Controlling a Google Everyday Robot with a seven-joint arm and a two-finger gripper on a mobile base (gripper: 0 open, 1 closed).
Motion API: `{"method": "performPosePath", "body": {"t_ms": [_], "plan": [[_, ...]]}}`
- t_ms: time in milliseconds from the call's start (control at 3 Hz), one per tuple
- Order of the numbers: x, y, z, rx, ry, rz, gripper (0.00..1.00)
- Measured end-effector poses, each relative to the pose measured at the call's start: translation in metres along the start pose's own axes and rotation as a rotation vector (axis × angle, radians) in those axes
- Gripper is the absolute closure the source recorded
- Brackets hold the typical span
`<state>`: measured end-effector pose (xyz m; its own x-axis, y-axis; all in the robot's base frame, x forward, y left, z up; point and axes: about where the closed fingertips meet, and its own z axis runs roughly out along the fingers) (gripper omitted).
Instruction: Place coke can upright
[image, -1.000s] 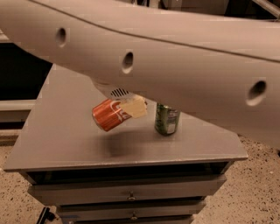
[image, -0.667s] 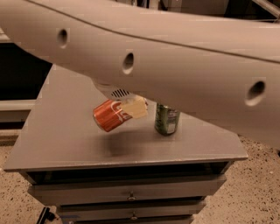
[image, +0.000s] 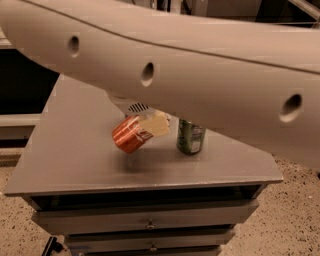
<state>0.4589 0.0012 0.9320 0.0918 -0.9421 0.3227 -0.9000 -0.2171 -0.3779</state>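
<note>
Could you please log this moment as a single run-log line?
gripper: over table, shut on coke can | coke can: tilted, off the surface | green can: upright, apart from it | upright placement: not done

Grey metal cabinet (image: 75, 150) with drawers (image: 100, 221) on speckled floor (image: 296, 220), darkness behind, warm dim light.
</note>
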Motion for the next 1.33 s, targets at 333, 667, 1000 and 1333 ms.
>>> {"method": "performPosePath", "body": {"t_ms": [333,667,1000,1333], "plan": [[0.0004,0.0003,0.0005,-0.001,0.001,0.002,0.48],[0.0005,0.0004,0.001,-0.002,0.001,0.003,0.5],[0.0011,0.0009,0.0012,-0.004,0.003,0.004,0.51],[-0.0006,0.0032,-0.0001,-0.007,0.006,-0.008,0.48]]}}
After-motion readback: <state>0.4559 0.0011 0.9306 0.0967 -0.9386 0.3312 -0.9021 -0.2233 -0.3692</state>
